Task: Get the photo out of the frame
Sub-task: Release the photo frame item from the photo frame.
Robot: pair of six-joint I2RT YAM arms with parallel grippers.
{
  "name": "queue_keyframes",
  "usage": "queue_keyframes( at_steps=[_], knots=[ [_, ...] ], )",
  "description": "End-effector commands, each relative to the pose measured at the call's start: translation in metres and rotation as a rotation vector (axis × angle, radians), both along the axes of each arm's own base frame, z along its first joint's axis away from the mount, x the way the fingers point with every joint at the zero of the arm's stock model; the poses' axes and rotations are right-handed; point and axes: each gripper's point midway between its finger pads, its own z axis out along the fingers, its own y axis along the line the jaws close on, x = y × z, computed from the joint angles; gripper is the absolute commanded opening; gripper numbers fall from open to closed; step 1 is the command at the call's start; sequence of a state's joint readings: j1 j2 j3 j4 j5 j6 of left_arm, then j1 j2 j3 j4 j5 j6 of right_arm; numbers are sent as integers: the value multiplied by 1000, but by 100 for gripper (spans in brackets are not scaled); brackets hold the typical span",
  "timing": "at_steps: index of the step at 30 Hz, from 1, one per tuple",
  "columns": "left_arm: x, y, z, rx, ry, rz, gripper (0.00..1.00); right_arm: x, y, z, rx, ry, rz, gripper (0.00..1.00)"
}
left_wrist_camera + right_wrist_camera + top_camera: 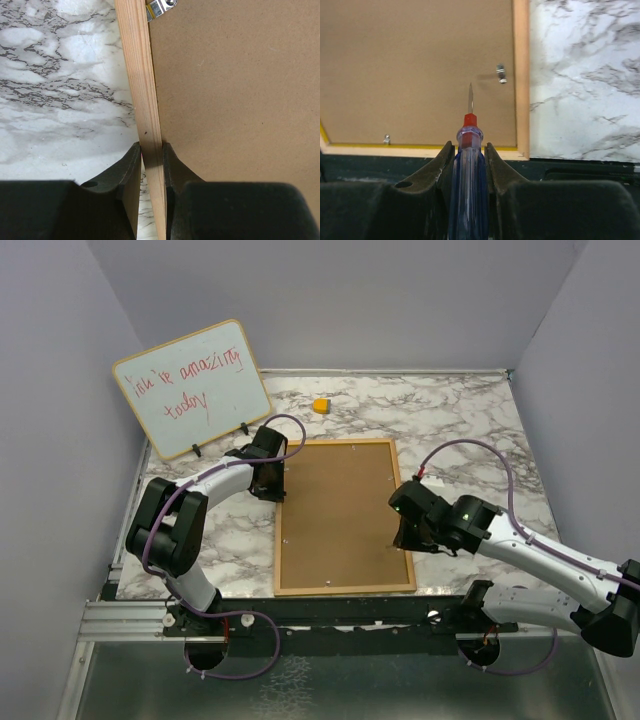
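Grey-veined white marble covers the table [460,430], closed in by plain pale lilac walls. At the upper left of the top view a wood-edged whiteboard [192,390] leans on small black feet. Its red handwriting runs over two lines and seems to read "you're amazing today", though the first word is unclear. No brand or label can be read anywhere else. A small yellow-orange block [320,405] sits on the marble at upper centre, apart from everything.

In the middle of the top view lies the frame [340,520], flat and back upward, showing a plain brown backboard inside a pale wood rail. The photo cannot be seen from any view.

The left gripper [151,152] is at the frame's left rail near its upper left corner. In its wrist view the two black fingers are pressed against either side of the wood rail, pinching it. A small metal clip [159,7] shows at the top edge of that view, where rail meets backboard.

The right gripper [470,150] hangs over the frame's right side, low in the top view. Its fingers clamp a screwdriver [468,190] with a clear blue handle, a red collar and a thin blade that points up the picture over the backboard. Another clip [501,73] lies just beside the rail, up and to the right of the blade tip and not touching it. A thin yellow strip [420,146] edges the backboard along the bottom.
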State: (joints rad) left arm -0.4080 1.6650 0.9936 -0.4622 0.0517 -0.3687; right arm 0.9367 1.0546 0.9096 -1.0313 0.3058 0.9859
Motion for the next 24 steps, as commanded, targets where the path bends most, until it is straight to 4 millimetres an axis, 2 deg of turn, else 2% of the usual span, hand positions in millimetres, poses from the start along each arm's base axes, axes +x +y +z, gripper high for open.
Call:
queue_keyframes(
  at_steps=[1, 5, 11, 17, 24],
  knots=[
    [-11, -2, -6, 10, 25, -43, 0, -7, 34, 1, 119, 37, 151, 0],
    [-12, -3, -7, 6, 30, -46, 0, -13, 51, -5, 166, 79, 211, 0],
    [-12, -3, -7, 8, 30, -45, 0, -22, 71, 0, 254, 96, 316, 1],
    [-11, -3, -6, 6, 29, -47, 0, -38, 75, -6, 269, 133, 388, 0],
    [-12, -3, -7, 7, 31, -47, 0, -41, 93, 5, 332, 110, 441, 0]
  ],
)
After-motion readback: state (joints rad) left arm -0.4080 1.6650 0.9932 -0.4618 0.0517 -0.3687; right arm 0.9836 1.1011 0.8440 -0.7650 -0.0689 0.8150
